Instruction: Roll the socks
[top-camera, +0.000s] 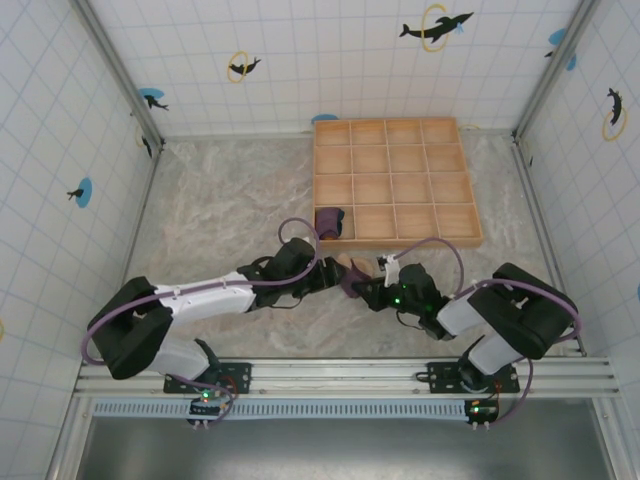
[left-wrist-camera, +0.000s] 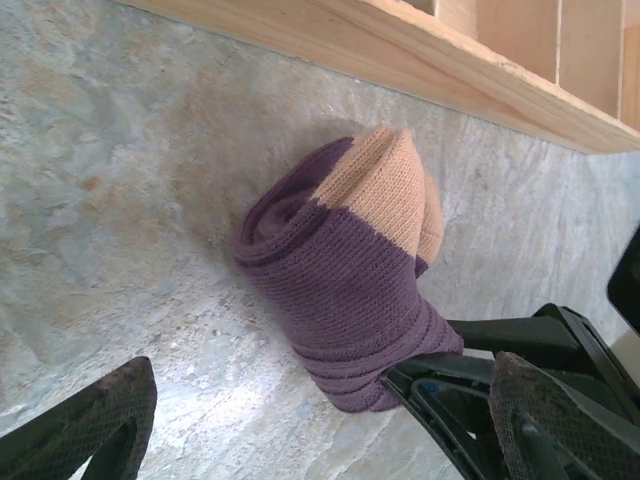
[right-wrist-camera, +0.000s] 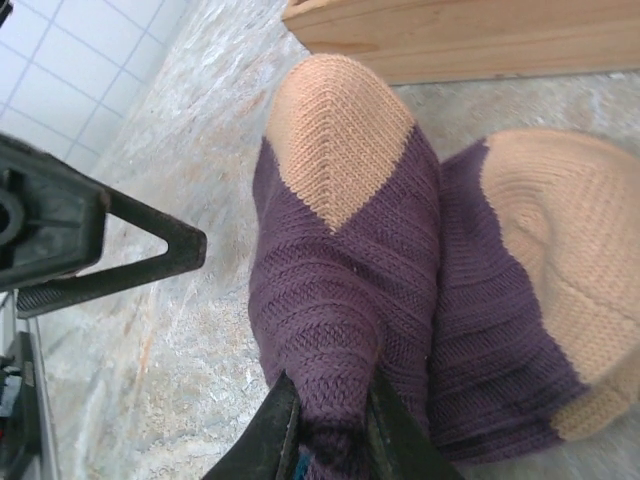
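Hold sock (left-wrist-camera: 340, 290) firm in the pinching right gripper (right-wrist-camera: 330, 440) — with left gripper (top-camera: 328, 274) spread wide — then lift without unrolling.

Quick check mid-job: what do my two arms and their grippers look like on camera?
The left arm and right arm have white links between bulky black joint housings, with a purple cable looping along each. The right wrist carries a green light. The left gripper's fingers are black with cross-hatched pads.
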